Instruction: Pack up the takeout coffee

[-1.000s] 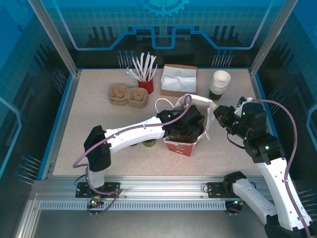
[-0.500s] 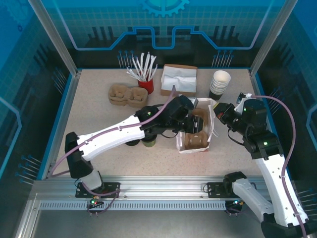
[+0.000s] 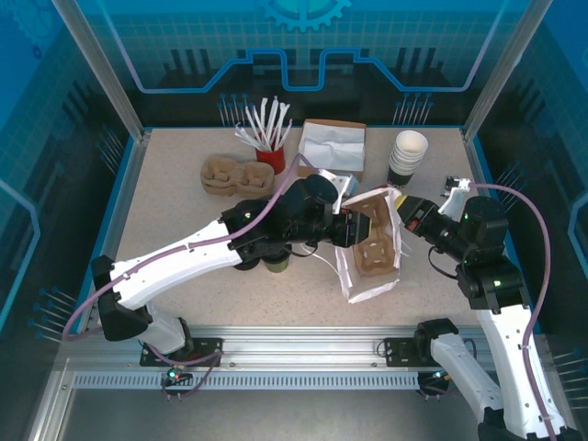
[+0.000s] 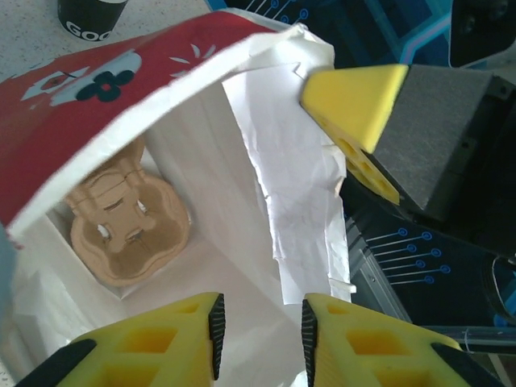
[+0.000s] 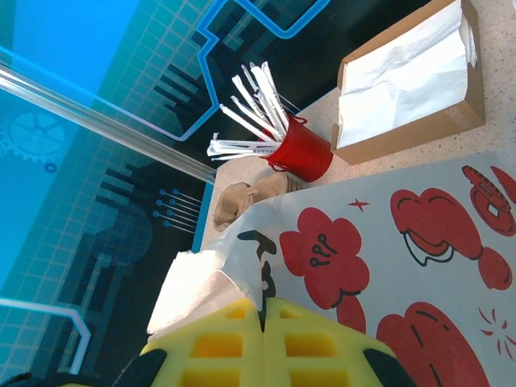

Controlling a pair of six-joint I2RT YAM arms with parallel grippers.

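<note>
**Bag held open.** My right fingers (image 5: pixel 211 348) are clenched on the rim of the paper bag (image 3: pixel 364 287), which stands on the table (image 3: pixel 165 230). My left fingers (image 4: pixel 165 343) are parted, holding nothing, at the bag's mouth. A cup carrier (image 4: pixel 129 234) lies inside the bag. The takeout coffee (image 3: pixel 277 265) stands outside, left of the bag.

Dark cup (image 4: pixel 90 14) — white letters at the frame edge, cut off, read "GOO". Paper bag (image 5: pixel 387 242) — marks inside its red prints unreadable.
</note>
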